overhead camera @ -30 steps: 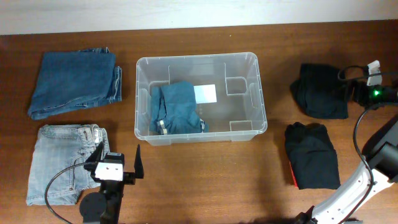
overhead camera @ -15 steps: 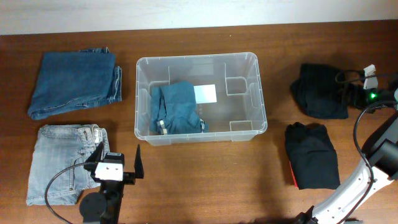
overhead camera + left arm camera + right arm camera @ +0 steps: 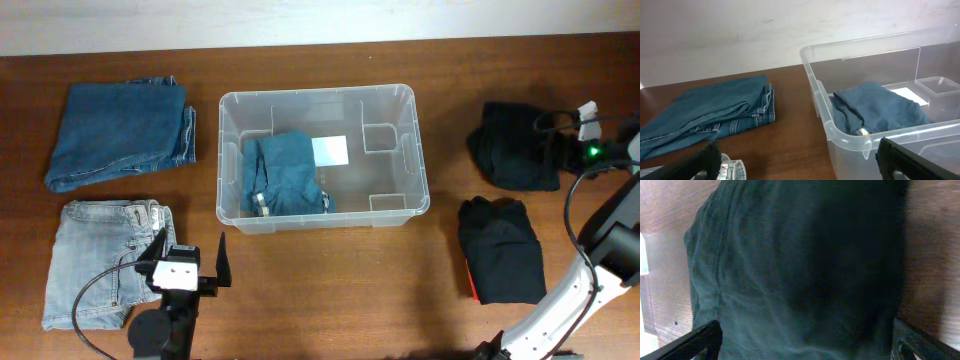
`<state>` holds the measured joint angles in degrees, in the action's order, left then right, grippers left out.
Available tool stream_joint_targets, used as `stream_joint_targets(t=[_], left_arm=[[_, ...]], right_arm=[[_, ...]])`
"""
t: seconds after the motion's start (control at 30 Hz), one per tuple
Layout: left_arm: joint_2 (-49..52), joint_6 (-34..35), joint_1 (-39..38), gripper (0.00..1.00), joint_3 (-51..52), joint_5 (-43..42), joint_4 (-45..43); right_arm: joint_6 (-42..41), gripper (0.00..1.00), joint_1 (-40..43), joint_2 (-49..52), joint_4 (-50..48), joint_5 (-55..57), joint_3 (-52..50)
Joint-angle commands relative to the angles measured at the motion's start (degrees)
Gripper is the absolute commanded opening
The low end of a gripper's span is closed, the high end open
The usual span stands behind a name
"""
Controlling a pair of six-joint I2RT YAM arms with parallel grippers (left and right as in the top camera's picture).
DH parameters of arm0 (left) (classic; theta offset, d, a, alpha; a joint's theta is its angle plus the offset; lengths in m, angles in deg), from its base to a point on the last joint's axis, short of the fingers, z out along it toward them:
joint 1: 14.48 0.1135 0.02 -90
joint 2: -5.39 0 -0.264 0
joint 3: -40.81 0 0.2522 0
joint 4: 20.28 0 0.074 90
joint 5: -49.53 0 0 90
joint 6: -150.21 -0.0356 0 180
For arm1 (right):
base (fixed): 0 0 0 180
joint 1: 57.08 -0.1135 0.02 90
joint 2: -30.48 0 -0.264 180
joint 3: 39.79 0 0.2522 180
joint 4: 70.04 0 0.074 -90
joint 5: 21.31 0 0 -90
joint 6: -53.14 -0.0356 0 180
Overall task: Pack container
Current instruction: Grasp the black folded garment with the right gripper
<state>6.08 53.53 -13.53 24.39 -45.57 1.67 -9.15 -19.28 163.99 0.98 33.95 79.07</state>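
Container [image 3: 416, 150] sits mid-desk [image 3: 330, 290] in the overhead view, with a folded blue garment [image 3: 283, 175] inside at its left end. Dark jeans [image 3: 120, 133] and pale jeans [image 3: 100, 260] lie to its left, and two black garments lie to its right. The left end effector [image 3: 191, 242] hangs beside the pale jeans, spread wide and empty.

Left wrist view: the container's near corner lies ahead, between widely parted fingers.

Right wrist view: the right end effector [image 3: 805, 330], jaws fully apart, is close over the far black garment [image 3: 790, 255], gripping nothing.
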Motion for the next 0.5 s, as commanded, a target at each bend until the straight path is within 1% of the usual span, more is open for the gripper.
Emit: stream_joint_targets(t=[0.0, 0.13, 0.3, 0.33, 0.43, 0.47], left_arm=[[-0.35, -0.94, 0.28, 0.99, 0.37, 0.42, -0.04], [-0.35, -0.94, 0.28, 0.99, 0.37, 0.39, -0.04], [-0.35, -0.94, 0.28, 0.99, 0.37, 0.39, -0.04], [-0.35, -0.94, 0.28, 0.99, 0.37, 0.42, -0.04], [-0.35, -0.94, 0.28, 1.0, 0.37, 0.39, -0.04], [-0.35, -0.94, 0.28, 0.99, 0.37, 0.39, -0.04]], right_arm=[[0.79, 0.99, -3.48, 1.99, -0.2, 3.72, -1.14], [0.46, 0.99, -5.27, 2.03, -2.14, 7.5, -3.1], [-0.33, 0.99, -5.05, 3.89, -2.64, 9.2, -3.65], [-0.35, 0.95, -5.05, 4.44, -2.67, 9.88, -3.65], [-1.09, 0.73, -5.05, 4.87, -3.08, 9.99, -3.65], [-1.77, 0.72, -5.05, 4.87, -3.39, 9.97, -3.63]])
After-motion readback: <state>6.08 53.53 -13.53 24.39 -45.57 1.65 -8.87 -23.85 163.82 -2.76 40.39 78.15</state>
